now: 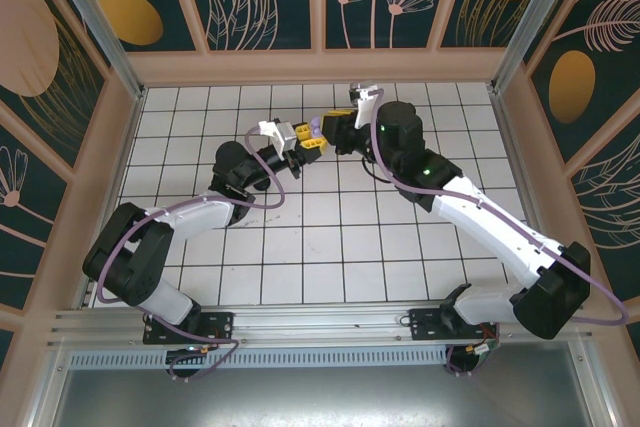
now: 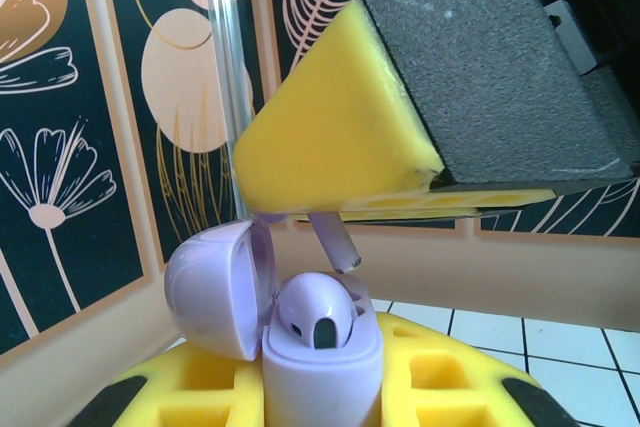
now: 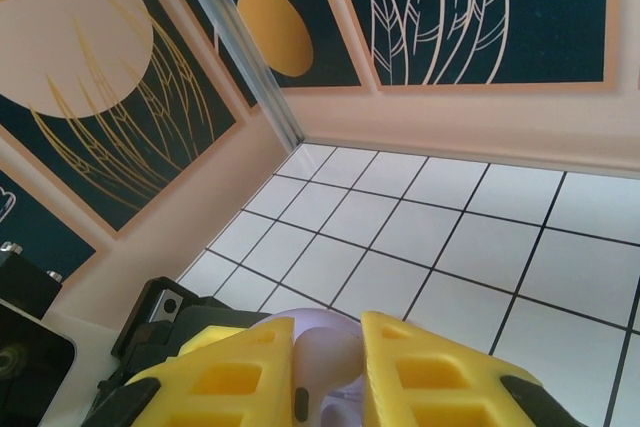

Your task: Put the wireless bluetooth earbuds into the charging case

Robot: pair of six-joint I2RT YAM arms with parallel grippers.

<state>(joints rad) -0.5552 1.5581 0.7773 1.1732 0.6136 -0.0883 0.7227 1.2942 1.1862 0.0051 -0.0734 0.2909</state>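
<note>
My left gripper (image 1: 298,144) is shut on the lavender charging case (image 2: 320,367), held upright above the table with its lid (image 2: 210,287) swung open to the left. One lavender earbud (image 2: 315,312) sits in the case. My right gripper (image 3: 328,372) is shut on a second lavender earbud (image 3: 335,347). Its stem (image 2: 337,242) hangs from the right gripper's yellow fingers (image 2: 340,137), just above the case's open slot and a little apart from it. In the top view the two grippers meet at the case (image 1: 316,129), with the right gripper (image 1: 338,133) on its right side.
The white tiled table (image 1: 330,237) lies below both arms. The beige back wall (image 1: 320,67) stands just behind the grippers, and an aluminium corner post (image 3: 245,57) rises to the far left. Patterned panels close in the sides.
</note>
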